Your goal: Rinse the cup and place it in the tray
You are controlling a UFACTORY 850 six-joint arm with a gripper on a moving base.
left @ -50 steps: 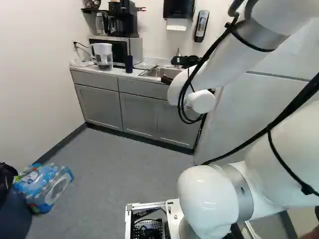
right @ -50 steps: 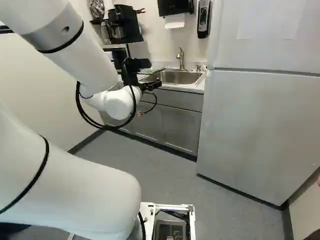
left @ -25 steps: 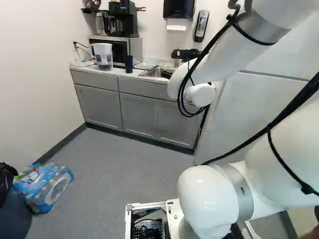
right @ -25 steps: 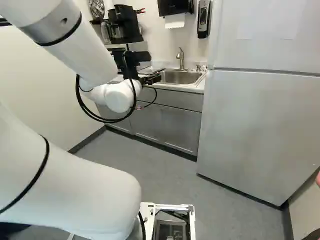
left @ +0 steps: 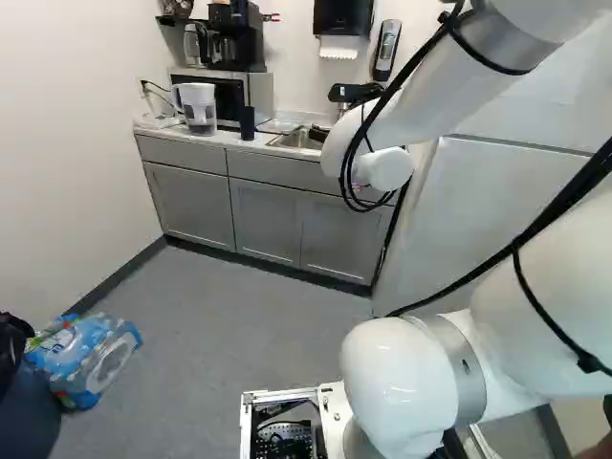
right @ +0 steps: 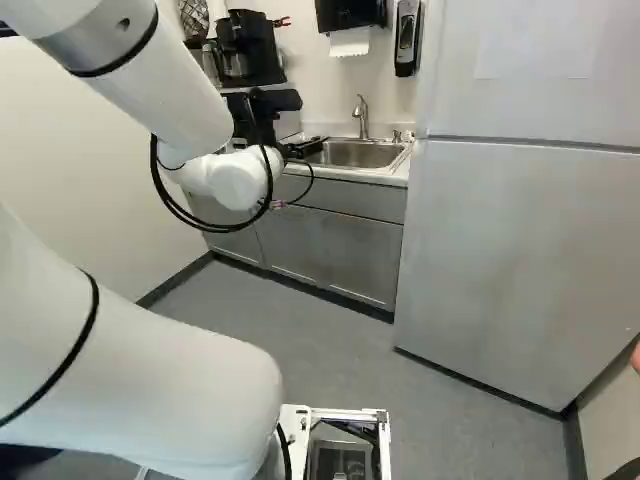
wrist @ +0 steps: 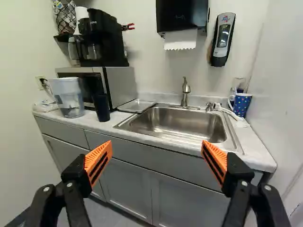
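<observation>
orange pads (wrist: 98, 158) wide apart, dark cup (wrist: 101, 108) untaken

i have just come up a little. across the base views my wrist (right: 238, 180) sits higher against my lowest joint than it did a second ago, and the base has not moved. nothing on the tabletop (wrist: 92, 121) has shifted that i can see, so the change is all mine: a better height for the work, i judge, but no progress yet with the cup itself.

my hand (wrist: 157, 144) is spread wide with nothing between its fingers. it faces the sink (wrist: 180, 122) and faucet (wrist: 185, 93) from the near side.

the dark cup, which i take to be the one meant, stands upright on the tabletop, left of the sink, in front of the microwave (wrist: 120, 85). a shallow tray (wrist: 136, 105) lies between it and the basin, likely where the cup must end up. a blue patterned cup (wrist: 241, 105) stands at the far right, so i could be wrong about which is wanted.

if the dark cup is right, i need to go left and forward, level, and close around its side. tall and narrow, it might tip if one finger met it first. rinsing comes after that, then the tray.
</observation>
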